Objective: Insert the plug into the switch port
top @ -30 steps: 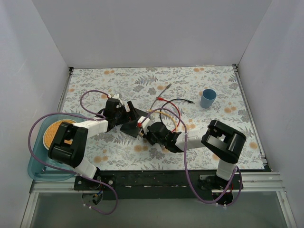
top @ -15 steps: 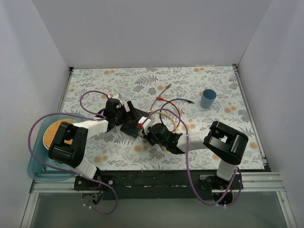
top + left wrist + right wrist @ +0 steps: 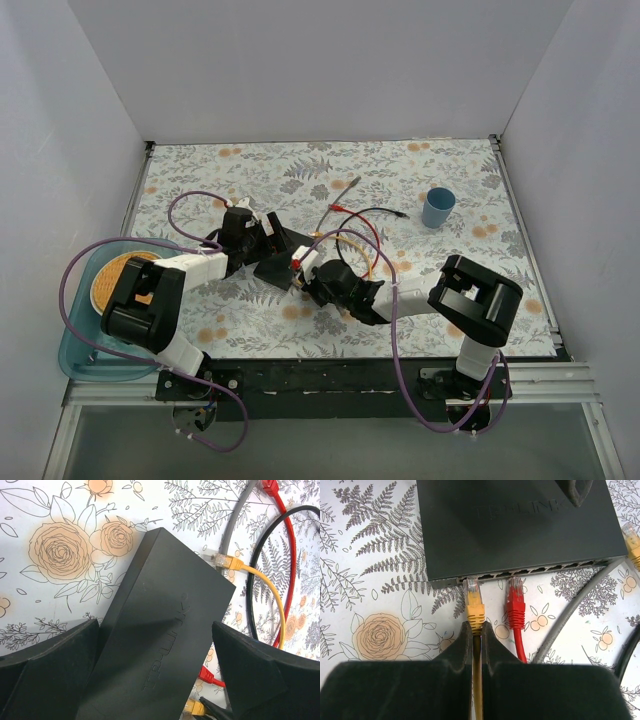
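Insertion in hand: the right gripper [image 3: 476,630], pinched narrow on the yellow cable [image 3: 477,647], holds the yellow plug [image 3: 474,602] at the switch [image 3: 515,525]'s leftmost port [image 3: 470,580], 12 o'clock of its fingers; the left gripper [image 3: 155,625] straddles the switch, wide open; next, seemingly, a straight push home.

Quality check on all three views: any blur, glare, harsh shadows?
Top external: even light, soft shadows, sharp, no glare. Left wrist: switch crisp, faint sheen on its embossed logo. Right wrist: yellow plug and port row sharp; right hand nearly black, detail lost.
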`<state>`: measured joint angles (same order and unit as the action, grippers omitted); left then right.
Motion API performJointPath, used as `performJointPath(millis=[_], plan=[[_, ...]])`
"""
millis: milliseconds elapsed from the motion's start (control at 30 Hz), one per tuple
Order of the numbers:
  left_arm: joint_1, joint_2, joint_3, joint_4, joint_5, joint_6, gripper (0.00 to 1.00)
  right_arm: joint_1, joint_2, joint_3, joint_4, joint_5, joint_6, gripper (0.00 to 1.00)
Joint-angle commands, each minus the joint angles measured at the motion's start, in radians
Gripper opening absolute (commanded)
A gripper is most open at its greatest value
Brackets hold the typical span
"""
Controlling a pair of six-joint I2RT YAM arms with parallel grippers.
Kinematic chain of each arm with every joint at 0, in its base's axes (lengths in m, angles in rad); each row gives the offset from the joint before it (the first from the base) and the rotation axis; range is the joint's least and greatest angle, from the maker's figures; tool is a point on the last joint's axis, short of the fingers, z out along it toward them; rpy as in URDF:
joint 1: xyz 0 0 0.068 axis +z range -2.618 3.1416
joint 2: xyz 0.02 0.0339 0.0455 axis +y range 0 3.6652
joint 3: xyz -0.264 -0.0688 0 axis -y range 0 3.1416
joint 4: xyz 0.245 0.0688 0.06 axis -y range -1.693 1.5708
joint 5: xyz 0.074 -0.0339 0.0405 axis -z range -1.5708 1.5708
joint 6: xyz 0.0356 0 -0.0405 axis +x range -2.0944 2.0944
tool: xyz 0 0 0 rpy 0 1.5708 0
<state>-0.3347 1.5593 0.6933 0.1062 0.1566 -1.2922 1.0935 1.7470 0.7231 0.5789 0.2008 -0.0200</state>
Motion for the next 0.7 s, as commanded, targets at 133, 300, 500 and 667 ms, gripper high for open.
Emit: performJointPath(millis=[133, 300, 500, 667], plan=[[-0.013, -0.010, -0.040, -0.169, -0.032, -0.025, 0.98, 0.005, -0.027, -0.031, 0.064, 0.066, 0.058, 0.01], [-0.013, -0.067, -0.049, -0.181, -0.080, -0.024, 0.98, 0.005, -0.037, -0.053, 0.035, 0.100, 0.069, 0.01], [-0.013, -0.079, -0.041, -0.194, -0.085, -0.015, 0.98, 0.006, -0.086, -0.100, 0.088, 0.017, 0.051, 0.01], [-0.013, -0.062, -0.041, -0.189, -0.074, -0.015, 0.98, 0.011, -0.086, -0.110, 0.114, -0.017, 0.049, 0.01]])
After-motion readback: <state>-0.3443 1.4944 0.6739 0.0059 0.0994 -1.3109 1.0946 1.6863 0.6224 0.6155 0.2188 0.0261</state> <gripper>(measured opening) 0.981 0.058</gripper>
